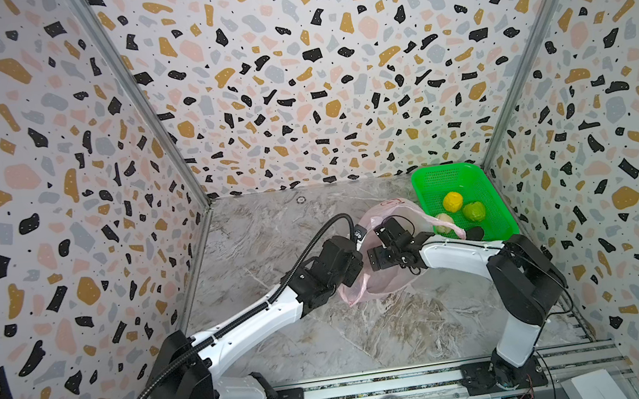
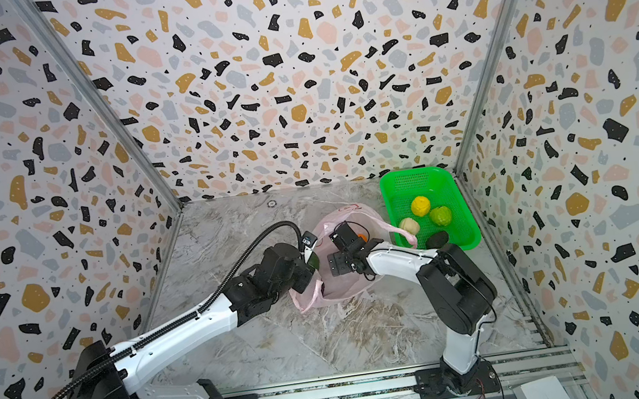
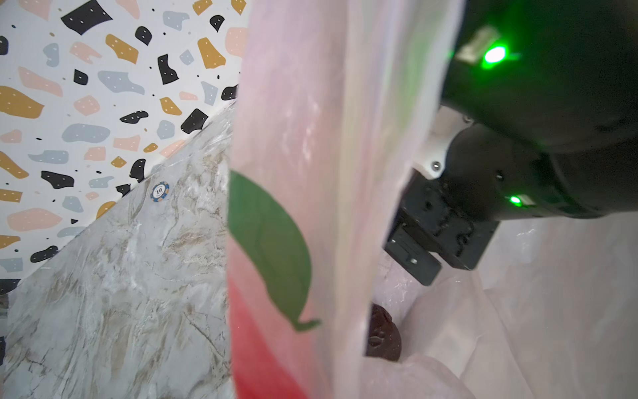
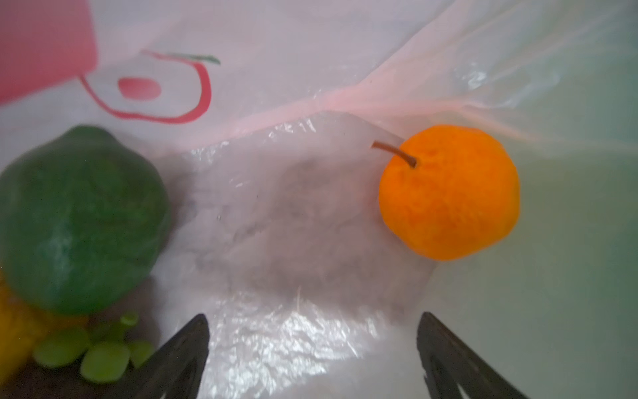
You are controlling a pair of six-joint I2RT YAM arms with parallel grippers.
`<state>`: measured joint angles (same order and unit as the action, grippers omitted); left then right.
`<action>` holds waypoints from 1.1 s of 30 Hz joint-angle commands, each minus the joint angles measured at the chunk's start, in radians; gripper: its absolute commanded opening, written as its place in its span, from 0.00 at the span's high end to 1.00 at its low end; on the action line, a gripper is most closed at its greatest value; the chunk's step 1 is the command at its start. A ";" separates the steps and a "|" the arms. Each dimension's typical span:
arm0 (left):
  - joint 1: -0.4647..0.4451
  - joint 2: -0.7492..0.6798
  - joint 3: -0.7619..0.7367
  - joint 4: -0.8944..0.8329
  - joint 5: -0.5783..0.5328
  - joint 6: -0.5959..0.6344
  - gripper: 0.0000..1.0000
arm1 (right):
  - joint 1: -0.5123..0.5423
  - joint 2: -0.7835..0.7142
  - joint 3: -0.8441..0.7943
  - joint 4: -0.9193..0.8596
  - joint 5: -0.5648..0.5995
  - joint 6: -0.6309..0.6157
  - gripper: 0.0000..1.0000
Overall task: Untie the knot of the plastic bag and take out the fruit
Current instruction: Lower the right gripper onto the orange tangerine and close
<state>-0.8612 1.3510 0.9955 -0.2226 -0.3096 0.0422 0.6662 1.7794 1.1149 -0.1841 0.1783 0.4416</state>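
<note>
Right pincer [image 4: 313, 315] agape inside plastic bag [image 4: 276, 214]

Overhead stereo pair, wrist views near bag [image 3: 293, 103]

1 pink bag [image 2: 341, 285], 1 green basket [image 2: 411, 174]. Basket holds 4 pcs: yellow fruit [image 2: 420, 206], lt green [image 2: 440, 216], cream [image 2: 409, 225], blackish [image 2: 437, 240]. In bag, right wrist view: 1 orange [image 4: 448, 193], 1 dk green [image 4: 79, 221]; others too blurry to count.

L gripper [image 1: 352, 275] clamped, R gripper [image 4: 312, 317] jaws spread wide.
</note>
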 commanded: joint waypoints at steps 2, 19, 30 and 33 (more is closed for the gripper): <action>-0.009 -0.018 -0.003 0.040 0.026 -0.008 1.00 | -0.026 0.026 0.048 0.060 0.046 0.116 0.01; -0.020 -0.015 -0.008 0.034 0.051 -0.004 1.00 | -0.083 0.176 0.159 0.048 0.174 0.267 0.00; -0.022 -0.021 -0.009 0.028 0.055 -0.002 1.00 | -0.092 0.228 0.207 0.050 0.222 0.267 0.16; -0.023 -0.021 -0.009 0.030 0.056 -0.002 1.00 | -0.091 0.225 0.206 0.050 0.224 0.265 0.25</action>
<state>-0.8783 1.3510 0.9947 -0.2230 -0.2661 0.0410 0.5770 2.0232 1.2934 -0.1257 0.3737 0.6987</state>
